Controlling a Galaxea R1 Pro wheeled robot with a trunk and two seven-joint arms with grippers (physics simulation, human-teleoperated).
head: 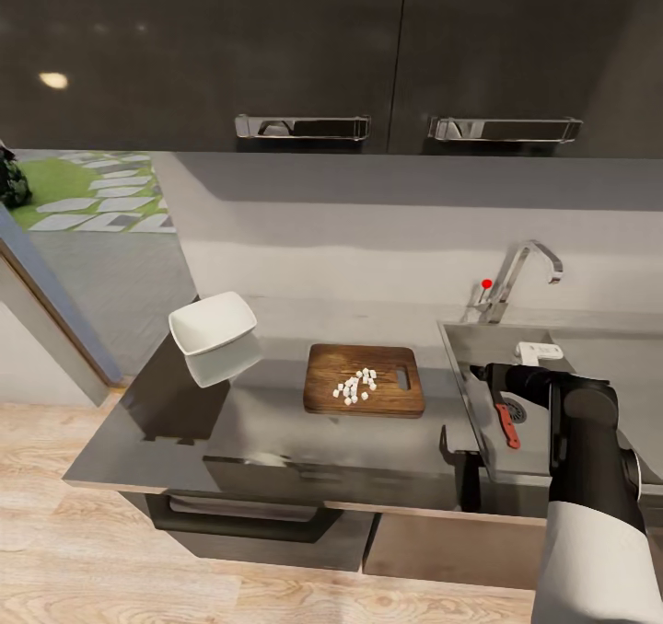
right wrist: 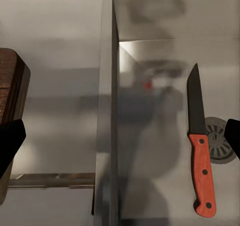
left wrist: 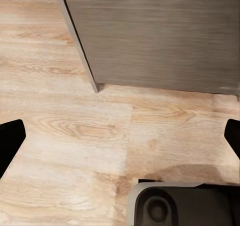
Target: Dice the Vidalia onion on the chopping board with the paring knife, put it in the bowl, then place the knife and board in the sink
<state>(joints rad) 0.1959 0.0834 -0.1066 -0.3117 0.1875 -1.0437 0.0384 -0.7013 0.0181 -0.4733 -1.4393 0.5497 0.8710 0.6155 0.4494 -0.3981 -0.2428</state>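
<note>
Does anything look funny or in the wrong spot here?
Yes. The white onion bits sit on the chopping board, not in the white bowl. The bowl looks tilted near the counter's left edge. The knife lies in the sink beside the drain.

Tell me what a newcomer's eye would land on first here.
Probably the small heap of white onion dice in the middle of the chopping board, on the countertop left of the sink. Next, the red-handled paring knife lying flat in the sink beside the drain, under the right gripper with its jaws open. The white bowl sits tilted near the counter's left end.
</note>
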